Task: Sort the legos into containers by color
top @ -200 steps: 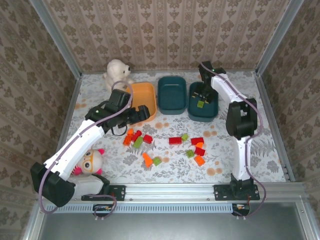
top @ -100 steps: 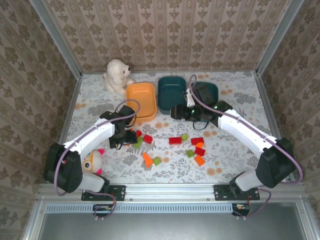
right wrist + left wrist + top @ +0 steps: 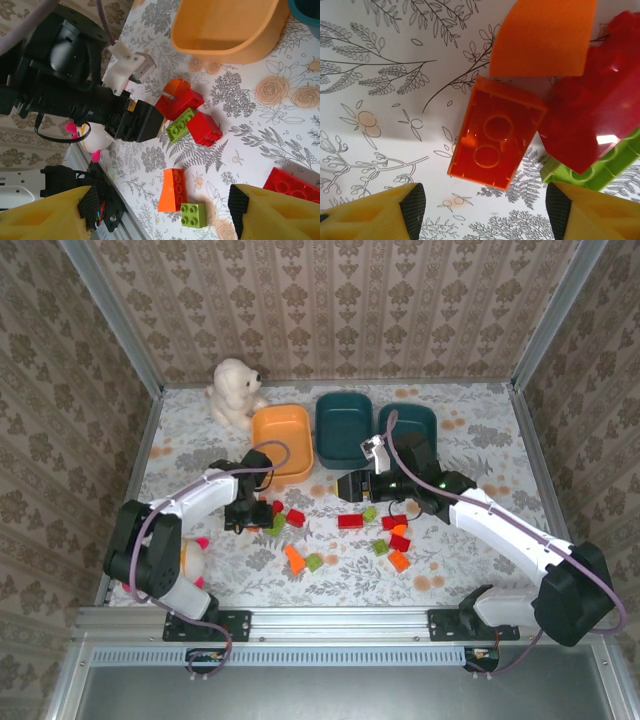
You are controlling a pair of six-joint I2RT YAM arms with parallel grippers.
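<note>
Progress: early | small red, orange, light-green plastic lego bricks (image 3: 350, 521) loose in middle of table (image 3: 480, 430) | orange plastic tub (image 3: 285, 440) looks bare, two dark-teal plastic tubs (image 3: 345, 430) at far edge | left gripper (image 3: 482, 205) jaws parted astride orange brick (image 3: 495, 132), not touching | right gripper (image 3: 162, 205) jaws parted, empty

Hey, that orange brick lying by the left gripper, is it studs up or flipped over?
Flipped over. The orange brick has its hollow underside facing the left wrist camera, with two round tubes inside and no studs showing.
</note>
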